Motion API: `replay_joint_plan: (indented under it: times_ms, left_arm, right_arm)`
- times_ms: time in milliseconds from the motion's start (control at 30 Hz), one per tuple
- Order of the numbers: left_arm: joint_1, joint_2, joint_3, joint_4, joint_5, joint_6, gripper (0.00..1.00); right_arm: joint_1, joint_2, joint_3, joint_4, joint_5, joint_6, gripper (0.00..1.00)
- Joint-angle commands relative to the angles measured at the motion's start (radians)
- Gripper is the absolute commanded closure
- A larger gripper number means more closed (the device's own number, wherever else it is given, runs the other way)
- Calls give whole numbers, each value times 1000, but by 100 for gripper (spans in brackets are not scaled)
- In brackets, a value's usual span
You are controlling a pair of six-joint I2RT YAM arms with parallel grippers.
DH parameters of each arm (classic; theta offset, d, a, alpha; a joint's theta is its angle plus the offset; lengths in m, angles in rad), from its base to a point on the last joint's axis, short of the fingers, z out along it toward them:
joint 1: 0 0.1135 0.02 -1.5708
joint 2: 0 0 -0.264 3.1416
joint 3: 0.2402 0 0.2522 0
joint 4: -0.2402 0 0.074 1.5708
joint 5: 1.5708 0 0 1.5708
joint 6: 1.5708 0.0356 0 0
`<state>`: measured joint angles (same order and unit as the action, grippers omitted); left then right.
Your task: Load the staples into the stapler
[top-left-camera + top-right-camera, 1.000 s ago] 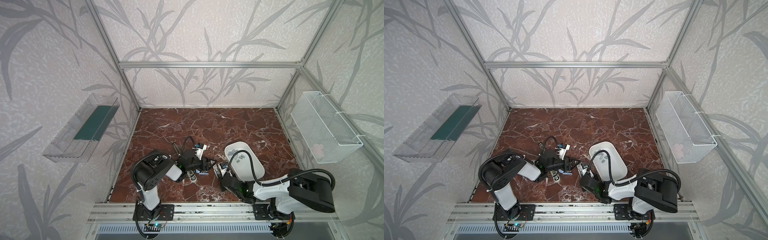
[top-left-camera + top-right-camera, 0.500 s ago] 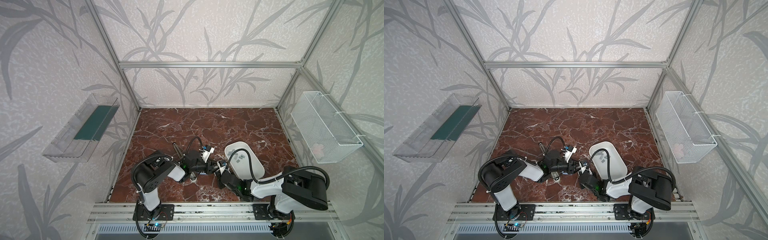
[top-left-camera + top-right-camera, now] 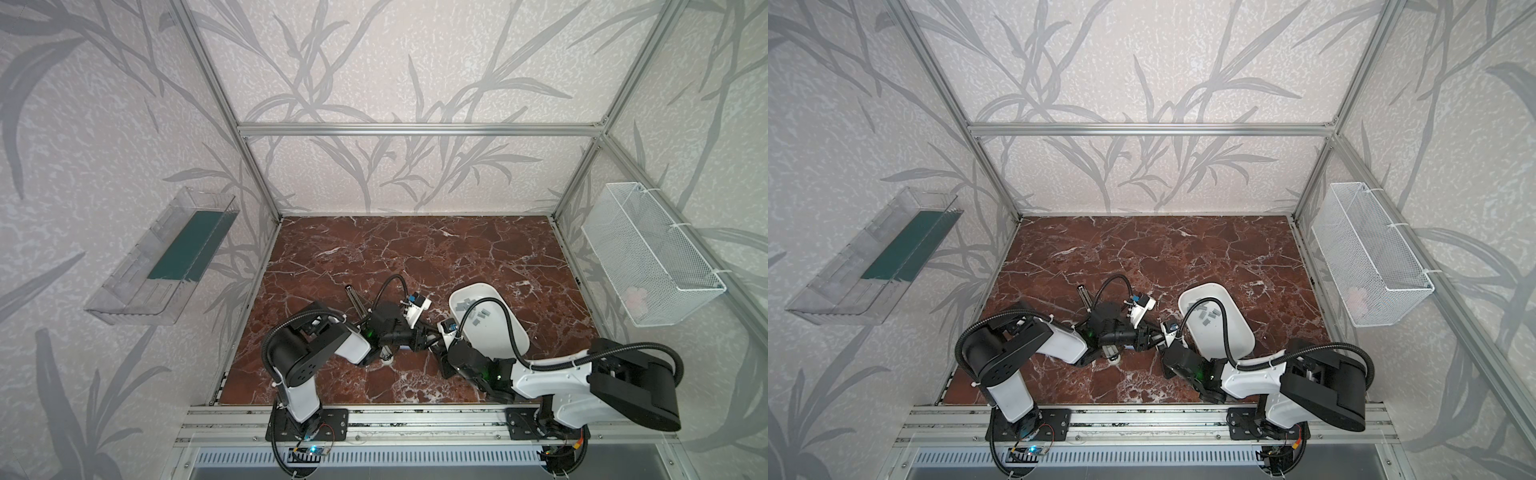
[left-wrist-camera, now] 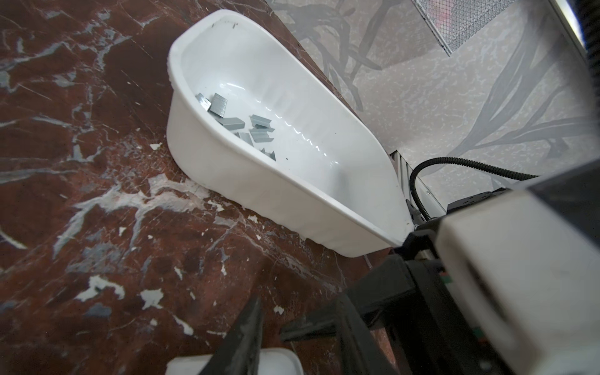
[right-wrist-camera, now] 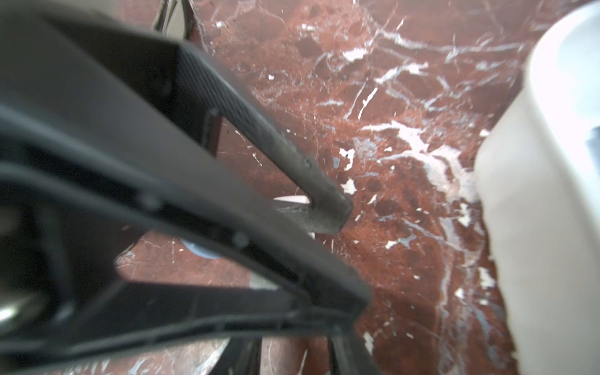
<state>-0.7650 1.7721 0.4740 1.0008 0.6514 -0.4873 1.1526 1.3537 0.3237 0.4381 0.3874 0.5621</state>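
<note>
Several grey staples [image 3: 473,311] [image 3: 1204,313] [image 4: 246,130] lie loose in the white tray [image 3: 478,286] [image 4: 259,191] at front right. The stapler is mostly hidden under my left arm. A slim metal bar [image 3: 354,298] sticks out behind it, and a white end [image 4: 194,365] shows below the jaws. My left gripper [image 3: 430,334] [image 4: 302,311] hovers just left of the tray, jaws apart over bare floor. My right gripper [image 3: 437,347] [image 5: 292,355] meets it tip to tip, its fingers apart with nothing between them. A small pale sliver [image 5: 292,198] sits by a left fingertip [image 5: 328,207]; I cannot tell what it is.
A clear wall bin [image 3: 166,257] hangs on the left wall and a white wire basket [image 3: 648,257] on the right wall. Red marble floor [image 3: 415,249] stretches behind the arms. The aluminium rail [image 3: 415,419] with both arm bases runs along the front edge.
My left gripper has swung right toward the tray and its jaws have narrowed. My right gripper has come up to meet it and has opened.
</note>
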Motion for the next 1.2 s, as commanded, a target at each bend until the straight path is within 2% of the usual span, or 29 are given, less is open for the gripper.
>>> replay_joint_plan:
  times_ms: [0,200,267,367,500,767,1167]
  left_arm:
    - [-5,-30,-9,-4,-10,27,61]
    - [-3,-61,-2,-43,-47,36,66]
    - [-2,-86,2,-86,-77,52,71]
    - [-2,-119,7,-163,-120,90,72]
    - [-2,-146,-7,-207,-160,126,76]
    - [-3,-213,-20,-339,-261,213,79]
    - [-8,-190,-37,-313,-237,230,78]
  right_arm:
    - [-2,-78,-25,-82,0,-21,60]
    - [3,-249,-51,-156,-25,-45,60]
    - [3,-302,-48,-189,-22,-50,64]
    - [3,-334,-22,-230,-11,-58,67]
    - [1,-270,39,-239,3,-59,71]
    - [0,-86,159,-226,-21,-88,72]
    - [-1,56,169,-219,-33,-49,78]
